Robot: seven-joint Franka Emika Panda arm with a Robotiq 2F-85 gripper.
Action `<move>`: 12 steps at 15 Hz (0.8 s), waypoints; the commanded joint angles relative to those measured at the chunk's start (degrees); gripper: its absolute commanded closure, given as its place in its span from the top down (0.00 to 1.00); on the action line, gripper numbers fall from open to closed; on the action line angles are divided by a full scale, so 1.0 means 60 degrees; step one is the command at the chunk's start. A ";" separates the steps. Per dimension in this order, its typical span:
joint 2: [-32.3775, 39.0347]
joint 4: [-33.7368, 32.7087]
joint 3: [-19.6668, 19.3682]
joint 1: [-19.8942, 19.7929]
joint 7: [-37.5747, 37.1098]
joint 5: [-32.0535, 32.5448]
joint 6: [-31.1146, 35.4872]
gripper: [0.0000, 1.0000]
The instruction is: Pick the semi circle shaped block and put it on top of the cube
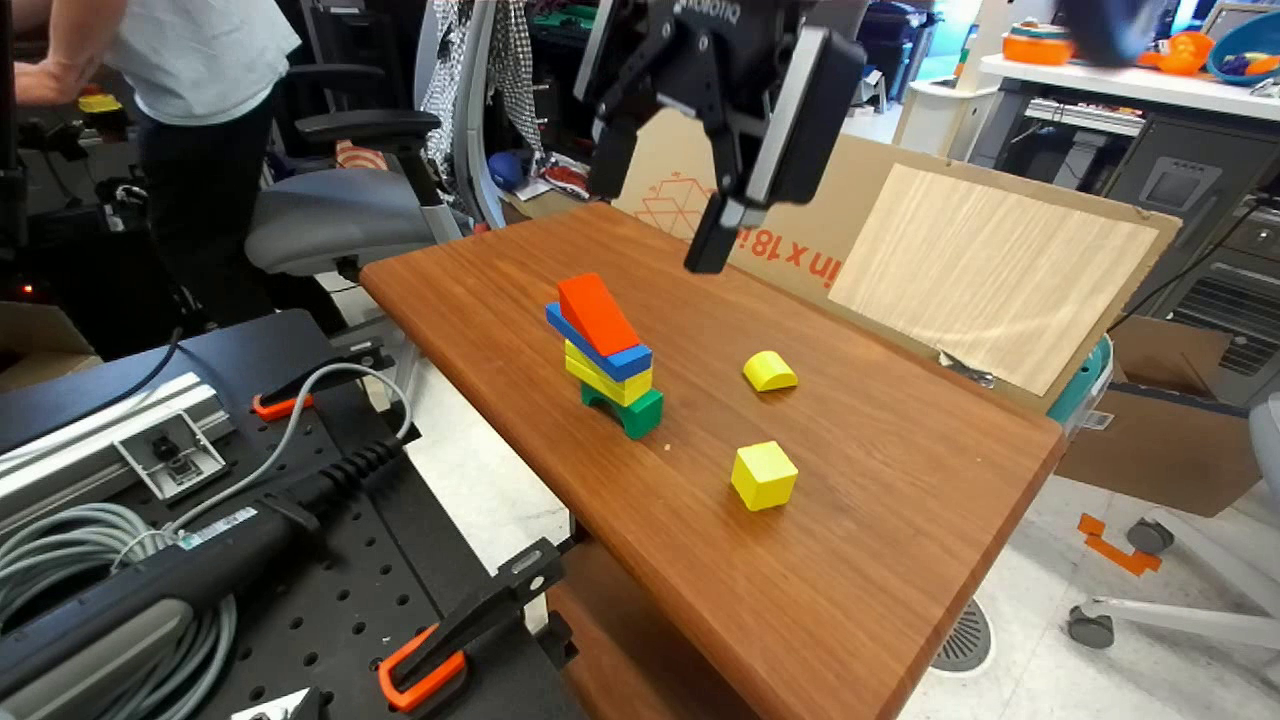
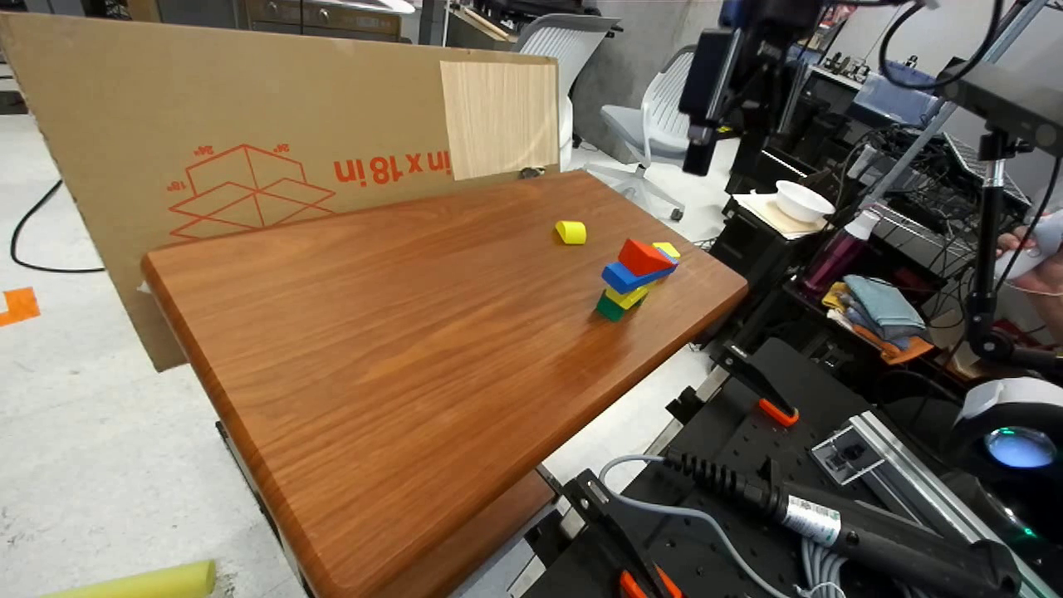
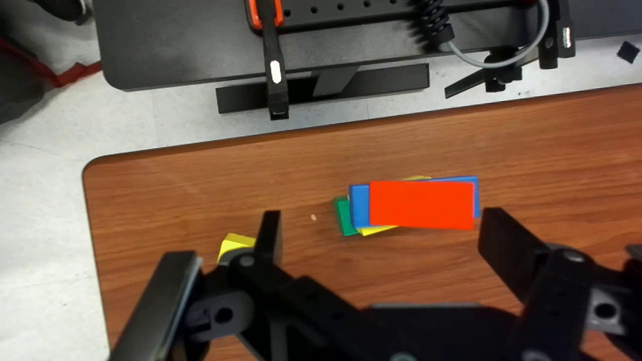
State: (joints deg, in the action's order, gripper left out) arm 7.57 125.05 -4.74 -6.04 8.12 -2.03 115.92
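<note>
"Hanging high over the worktop [image 1: 880, 490], the end effector [image 3: 382, 223] has its fingers [image 3: 271, 235] spread, yes?"

"Very wide apart, and holding nothing. In the wrist view the stack [image 3: 421, 205] shows between the tips, well below them."

"And where's the half-circle [image 1: 770, 371]?"

"On the worktop, curved side up. In both exterior views it sits on the cardboard [image 2: 91, 124] side of the stack, touching neither."

"The cube [image 1: 765, 476]?"

"Also on the worktop, near the half-circle but apart from it. In the wrist view a finger hides part of it."

"So what makes up the stack?"

"A green arch [image 1: 642, 412] at the bottom, then a yellow bar [image 1: 605, 378], a blue bar [image 1: 628, 363] and a red wedge [image 1: 597, 312] on top, all a little askew."

"What stands around the worktop?"

"A black bench [image 1: 340, 640] just beside the long edge nearest the stack, with orange-handled clamps [image 1: 478, 620] on it. Across from it stands that cardboard, a wood-grain sheet [image 2: 502, 120] on its face."

"And at the back?"

"In an exterior view, a person [image 1: 200, 70], only partly shown, next to a grey chair [image 1: 340, 222]."
</note>
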 commanded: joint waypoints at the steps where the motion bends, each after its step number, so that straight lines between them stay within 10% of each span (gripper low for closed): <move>1: 0.1725 -0.1253 0.0122 -0.0108 0.0486 -0.0829 0.0274 1.00; 12: 0.4389 -0.3458 0.0622 -0.0100 0.0198 -0.1163 0.1727 1.00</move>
State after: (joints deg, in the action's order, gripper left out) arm 29.76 108.33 -1.81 -6.18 10.03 -8.36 123.54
